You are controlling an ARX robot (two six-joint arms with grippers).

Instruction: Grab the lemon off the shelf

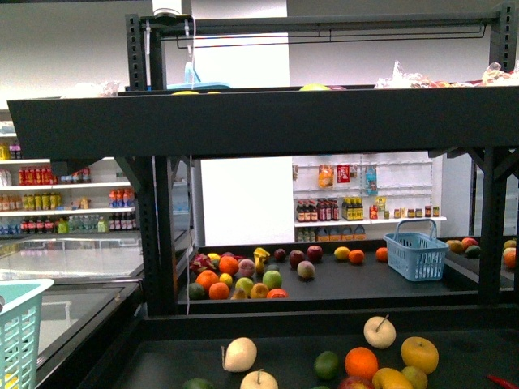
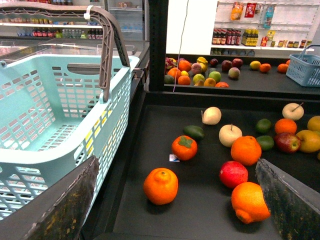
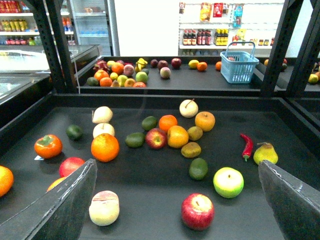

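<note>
The lemon (image 3: 177, 136) lies on the dark deck of the shelf (image 3: 220, 145), in a cluster of fruit near the middle of the deck. It touches a red apple (image 3: 156, 138) on one side. An orange (image 3: 168, 122) sits just behind it, toward the back edge, and a brownish kiwi (image 3: 191, 149) is just beside it toward the front edge. In the front view the lemon (image 1: 392, 378) shows at the very bottom, partly cut off. In the left wrist view it (image 2: 310, 141) is at the border of the picture, next to the same red apple (image 2: 287, 142).

The right hand (image 3: 177, 164) is released, with its two fingers (image 3: 65, 205) wide apart and nothing between them. It hangs above the front part of the deck, well apart from the lemon. The left hand (image 2: 176, 161) is also released and holds nothing. It is over the left part of the deck, above a tangerine (image 2: 161, 186) and a pomegranate (image 2: 233, 174).

A light green basket (image 2: 50, 100) with a grey handle stands just outside the left edge of the shelf. Neither arm shows in the front view.
</note>
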